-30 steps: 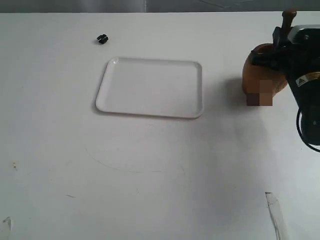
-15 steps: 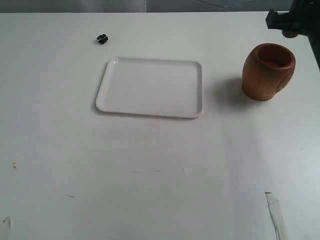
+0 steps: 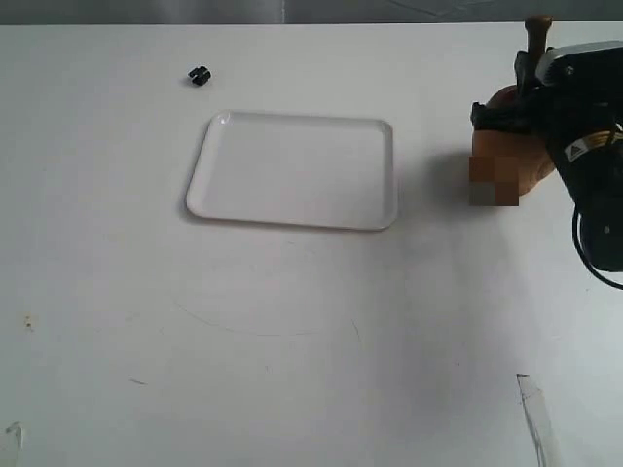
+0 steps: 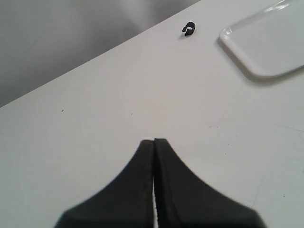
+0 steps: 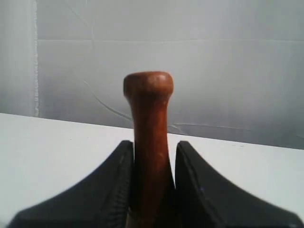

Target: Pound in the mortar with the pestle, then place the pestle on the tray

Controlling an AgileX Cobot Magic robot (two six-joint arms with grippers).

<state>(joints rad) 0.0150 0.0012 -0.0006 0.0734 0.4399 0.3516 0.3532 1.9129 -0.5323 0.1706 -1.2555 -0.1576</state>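
Observation:
The brown wooden mortar (image 3: pixel 490 144) stands at the right of the table, mostly covered by my right arm. My right gripper (image 3: pixel 531 76) (image 5: pixel 151 142) sits over the mortar's mouth, shut on the reddish-brown pestle (image 5: pixel 149 114). The pestle is upright, its small knob (image 3: pixel 537 21) sticking up above the fingers; its thick end is hidden, low in or at the mortar. The white tray (image 3: pixel 295 170) (image 4: pixel 266 42) lies to the left of the mortar with nothing on it. My left gripper (image 4: pixel 154 141) is shut with nothing in it, above bare table, and does not show in the exterior view.
A small black clip-like piece (image 3: pixel 200 76) (image 4: pixel 189 29) lies beyond the tray's far left corner. A strip of clear tape (image 3: pixel 533 409) is stuck near the table's front right. The table's back edge runs just behind the mortar.
The right gripper, with the pestle, was down at the mortar, rose clear of it half a second ago, and has come down onto it again. The left gripper shows no change.

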